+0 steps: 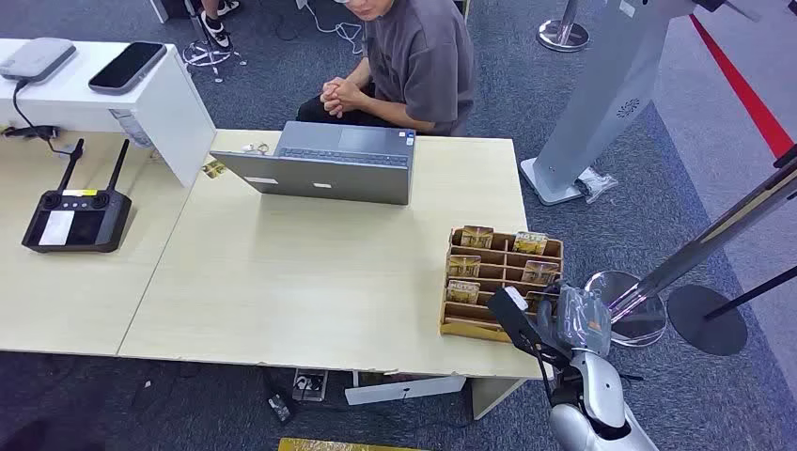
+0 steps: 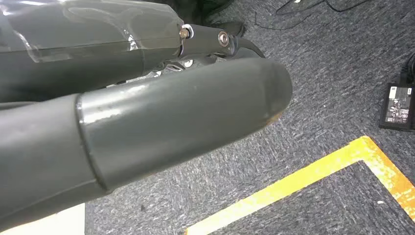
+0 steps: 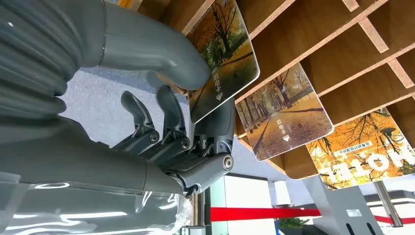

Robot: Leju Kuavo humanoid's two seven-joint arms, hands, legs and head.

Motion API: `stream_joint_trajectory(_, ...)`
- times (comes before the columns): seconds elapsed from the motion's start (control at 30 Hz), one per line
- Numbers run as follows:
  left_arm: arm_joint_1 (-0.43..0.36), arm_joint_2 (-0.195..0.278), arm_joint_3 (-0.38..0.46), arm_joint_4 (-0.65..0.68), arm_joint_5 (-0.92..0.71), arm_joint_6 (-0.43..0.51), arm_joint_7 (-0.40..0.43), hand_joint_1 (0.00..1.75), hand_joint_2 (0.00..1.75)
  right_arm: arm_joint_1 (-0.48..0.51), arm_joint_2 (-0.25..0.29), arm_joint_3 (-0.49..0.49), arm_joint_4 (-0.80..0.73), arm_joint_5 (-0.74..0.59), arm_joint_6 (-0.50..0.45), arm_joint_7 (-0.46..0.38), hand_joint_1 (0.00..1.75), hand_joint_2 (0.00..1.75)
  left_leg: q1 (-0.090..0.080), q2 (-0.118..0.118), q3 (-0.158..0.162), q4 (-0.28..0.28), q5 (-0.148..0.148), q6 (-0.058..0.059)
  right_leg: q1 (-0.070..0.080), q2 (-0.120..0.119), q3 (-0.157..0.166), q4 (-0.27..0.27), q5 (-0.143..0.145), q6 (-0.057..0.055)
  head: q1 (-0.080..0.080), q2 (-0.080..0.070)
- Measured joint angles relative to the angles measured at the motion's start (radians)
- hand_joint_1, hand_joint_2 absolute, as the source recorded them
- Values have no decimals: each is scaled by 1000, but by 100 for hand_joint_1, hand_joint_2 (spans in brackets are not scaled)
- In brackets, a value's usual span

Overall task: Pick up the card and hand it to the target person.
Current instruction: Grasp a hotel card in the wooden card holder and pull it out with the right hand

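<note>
Right wrist view is showing the right hand [image 3: 195,98] pinching a card [image 3: 226,54] between thumb and fingers at the wooden card rack [image 3: 342,54], while the left hand [image 2: 147,122] is hanging above carpet, grip unclear.

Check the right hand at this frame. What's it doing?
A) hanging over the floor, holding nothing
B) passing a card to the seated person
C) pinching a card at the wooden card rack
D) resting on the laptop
C: in the right wrist view the right hand pinches a card with an autumn-tree print between thumb and fingers, right at the wooden card rack; the head view places it at the rack's near corner.
</note>
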Motion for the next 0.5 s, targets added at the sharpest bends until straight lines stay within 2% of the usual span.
stream_joint_trajectory(0.5,0,0,-1,0,1,-1,-3,0,0,2,1,-2,1,-14,-18,-4,138,175,0,0,0,0,0,0,0,0,0,0,0,0,0,0)
